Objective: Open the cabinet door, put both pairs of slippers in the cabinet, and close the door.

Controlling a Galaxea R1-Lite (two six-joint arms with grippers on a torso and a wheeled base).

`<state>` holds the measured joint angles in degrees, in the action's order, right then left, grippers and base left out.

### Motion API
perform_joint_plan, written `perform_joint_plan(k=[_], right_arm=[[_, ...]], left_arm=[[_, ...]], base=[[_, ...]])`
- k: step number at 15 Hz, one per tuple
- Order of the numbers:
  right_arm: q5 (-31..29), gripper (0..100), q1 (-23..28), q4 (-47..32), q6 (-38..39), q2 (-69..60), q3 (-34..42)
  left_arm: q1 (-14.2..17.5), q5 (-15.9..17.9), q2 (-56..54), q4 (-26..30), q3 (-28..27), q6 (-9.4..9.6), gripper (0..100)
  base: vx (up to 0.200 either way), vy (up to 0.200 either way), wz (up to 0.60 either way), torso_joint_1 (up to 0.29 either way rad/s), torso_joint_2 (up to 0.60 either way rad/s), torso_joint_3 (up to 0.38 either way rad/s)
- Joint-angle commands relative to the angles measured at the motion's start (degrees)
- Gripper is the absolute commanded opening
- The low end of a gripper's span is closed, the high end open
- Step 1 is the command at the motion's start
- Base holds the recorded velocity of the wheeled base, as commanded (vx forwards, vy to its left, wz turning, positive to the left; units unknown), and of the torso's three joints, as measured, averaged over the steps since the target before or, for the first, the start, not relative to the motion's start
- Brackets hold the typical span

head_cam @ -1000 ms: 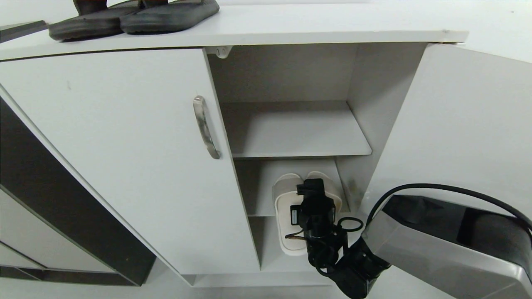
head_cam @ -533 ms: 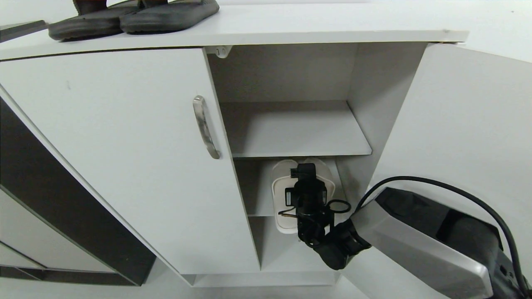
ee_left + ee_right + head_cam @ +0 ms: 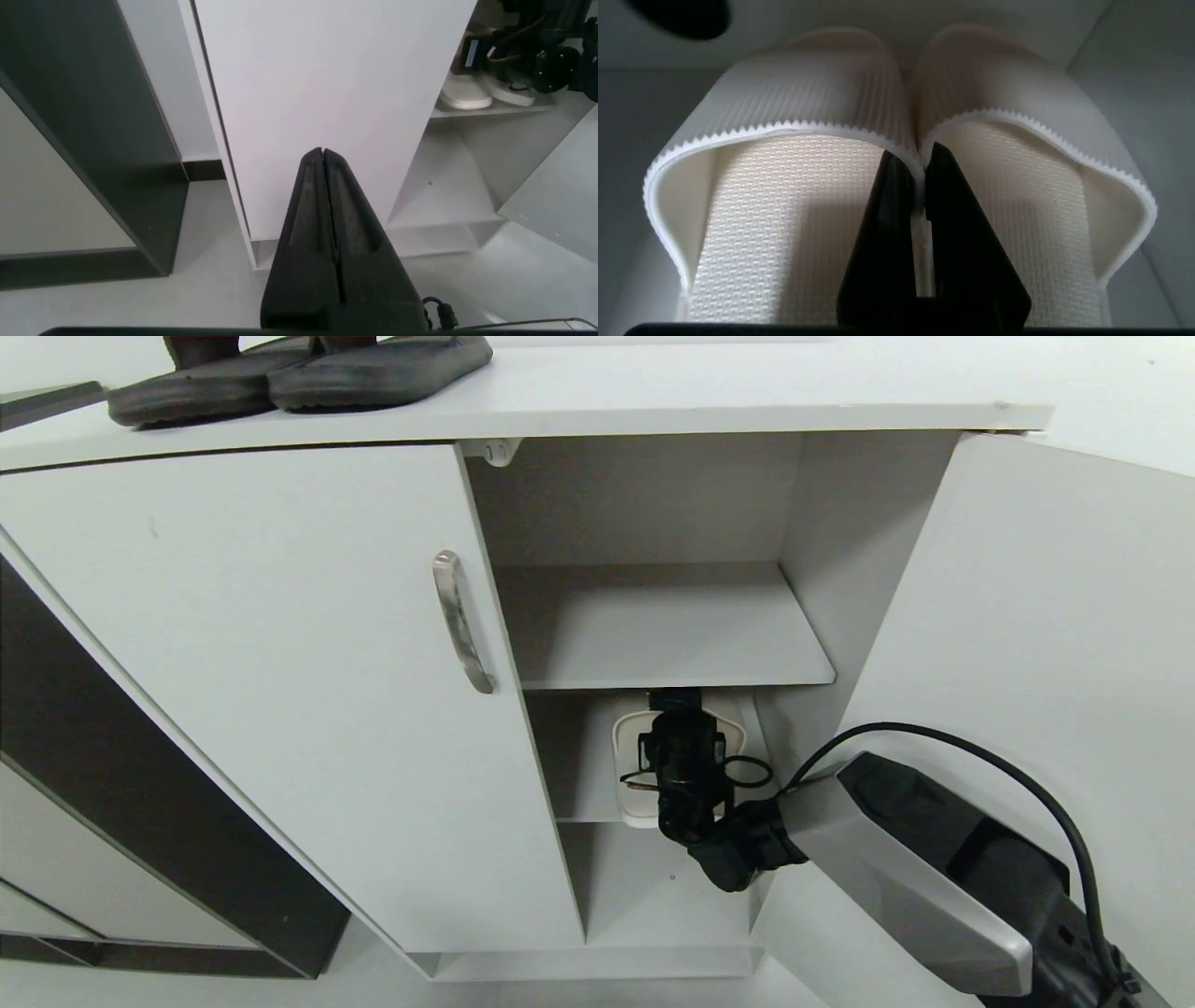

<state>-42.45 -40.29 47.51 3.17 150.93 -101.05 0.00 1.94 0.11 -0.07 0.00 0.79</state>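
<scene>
Right gripper point(image 3: 922, 182) fingers clamped on the touching inner edges of the white slippers point(image 3: 775, 215). The pair sits on the middle shelf point(image 3: 583, 775) of the cabinet's right side, door point(image 3: 1046, 616) open. Black slippers point(image 3: 299, 378) on the cabinet top, far left. Left gripper point(image 3: 322, 168) fingers closed, empty, near the shut left door. Slippers look light, soft foam, ribbed so likely grippy; pinching both inner walls together seems the best hold.

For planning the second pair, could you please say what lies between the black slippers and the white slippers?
Head view: the cabinet top and one bare shelf.
</scene>
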Motion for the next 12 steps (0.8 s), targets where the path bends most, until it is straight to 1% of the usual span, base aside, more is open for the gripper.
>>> perform_joint_plan(k=[1, 3, 4, 5, 12], right_arm=[[0.0, 0, 0.6, -0.3, 0.0, 1.5, -2.3], [0.0, 0, 0.7, -0.4, 0.0, 1.7, -2.8], [0.0, 0, 1.4, -2.4, 0.1, 2.5, -5.2], [0.0, 0, 1.5, -2.9, 0.1, 3.2, -6.5], [0.0, 0, 1.7, -3.3, 0.1, 3.9, -6.8]], left_arm=[[0.0, 0.0, 0.0, 0.0, 0.0, 0.00, 0], [0.0, 0.0, 0.0, 0.0, 0.0, 0.00, 0], [0.0, 0.0, 0.0, 0.0, 0.0, 0.00, 0], [0.0, 0.0, 0.0, 0.0, 0.0, 0.00, 0], [0.0, 0.0, 0.0, 0.0, 0.0, 0.00, 0]], base=[[0.000, 0.000, 0.00, 0.000, 0.00, 0.000], [0.000, 0.000, 0.00, 0.000, 0.00, 0.000], [0.000, 0.000, 0.00, 0.000, 0.00, 0.000], [0.000, 0.000, 0.00, 0.000, 0.00, 0.000], [0.000, 0.000, 0.00, 0.000, 0.00, 0.000]])
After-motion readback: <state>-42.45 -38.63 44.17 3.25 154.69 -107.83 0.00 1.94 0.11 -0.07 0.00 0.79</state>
